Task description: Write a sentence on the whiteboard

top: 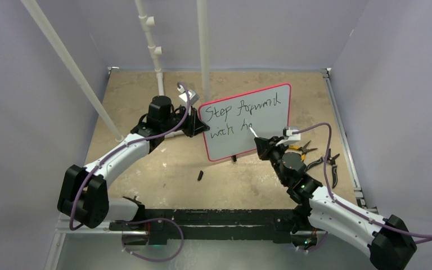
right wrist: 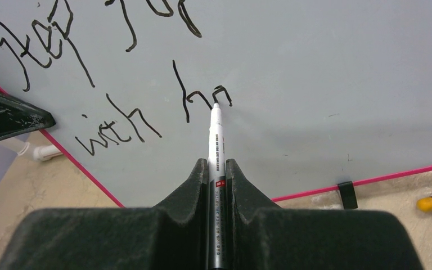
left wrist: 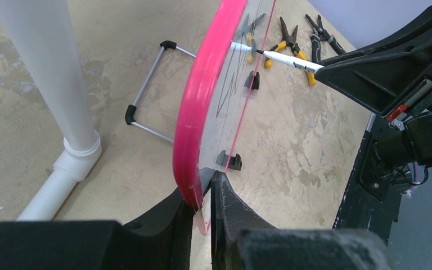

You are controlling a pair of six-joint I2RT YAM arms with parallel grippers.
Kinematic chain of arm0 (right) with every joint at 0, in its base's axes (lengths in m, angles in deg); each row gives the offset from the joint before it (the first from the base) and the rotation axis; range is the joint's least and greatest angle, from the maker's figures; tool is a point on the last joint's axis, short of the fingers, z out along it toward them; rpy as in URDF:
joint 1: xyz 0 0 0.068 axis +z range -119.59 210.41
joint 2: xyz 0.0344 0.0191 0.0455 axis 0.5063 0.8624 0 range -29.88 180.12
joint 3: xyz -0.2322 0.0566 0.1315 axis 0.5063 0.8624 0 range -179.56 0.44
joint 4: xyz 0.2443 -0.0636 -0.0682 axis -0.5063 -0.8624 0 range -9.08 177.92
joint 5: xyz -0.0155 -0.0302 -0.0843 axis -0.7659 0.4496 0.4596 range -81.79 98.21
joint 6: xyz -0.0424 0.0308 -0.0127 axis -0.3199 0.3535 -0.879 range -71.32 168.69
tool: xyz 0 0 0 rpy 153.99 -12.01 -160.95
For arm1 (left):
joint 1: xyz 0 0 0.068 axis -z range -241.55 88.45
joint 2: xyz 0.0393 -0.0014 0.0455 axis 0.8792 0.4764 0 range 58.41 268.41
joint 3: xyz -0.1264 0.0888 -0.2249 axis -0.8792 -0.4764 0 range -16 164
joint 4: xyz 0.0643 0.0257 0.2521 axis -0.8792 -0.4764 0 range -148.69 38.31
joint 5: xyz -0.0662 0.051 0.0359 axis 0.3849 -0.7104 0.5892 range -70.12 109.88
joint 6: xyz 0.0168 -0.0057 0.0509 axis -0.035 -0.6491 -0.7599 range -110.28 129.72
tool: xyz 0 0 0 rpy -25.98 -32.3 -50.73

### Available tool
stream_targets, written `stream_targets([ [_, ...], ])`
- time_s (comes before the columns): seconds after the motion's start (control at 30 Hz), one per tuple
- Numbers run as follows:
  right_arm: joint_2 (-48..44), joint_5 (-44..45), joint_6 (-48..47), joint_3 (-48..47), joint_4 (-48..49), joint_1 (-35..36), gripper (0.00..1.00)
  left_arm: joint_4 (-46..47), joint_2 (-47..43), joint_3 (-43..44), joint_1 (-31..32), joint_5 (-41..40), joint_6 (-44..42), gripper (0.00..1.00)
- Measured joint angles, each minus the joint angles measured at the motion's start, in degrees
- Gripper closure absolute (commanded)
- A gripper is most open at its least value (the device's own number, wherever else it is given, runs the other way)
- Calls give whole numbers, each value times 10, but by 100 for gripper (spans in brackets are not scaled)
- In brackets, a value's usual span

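The whiteboard (top: 273, 121) is held up at mid-bench (top: 163, 174), with the left pincer (left wrist: 204, 188) clamped on its pink left edge. The right pincer (right wrist: 216, 166) is clamped on a marker (right wrist: 215, 135), whose tip touches the sentence (top: 242, 109) on its second line, after "with h".

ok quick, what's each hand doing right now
Left hand: closed on the edge of the pink-framed rectangular whiteboard.
Right hand: closed on the slim white marker pen.

White board (top: 267, 132) with pink-red frame and black writing (top: 242, 109); white marker (right wrist: 216, 140), black print; yellow-handled pliers (top: 296, 148); mottled tan desk (top: 163, 174).
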Motion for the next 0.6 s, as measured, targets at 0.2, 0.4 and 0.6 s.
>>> stream_targets([
  [0.2,-2,3,10,0,-6,0,100,0,0,0,0,0,0,100],
  [0.4,-1,7,17,0,-8,0,100,0,0,0,0,0,0,100],
  [0.6,-3,15,24,0,-17,0,100,0,0,0,0,0,0,100],
])
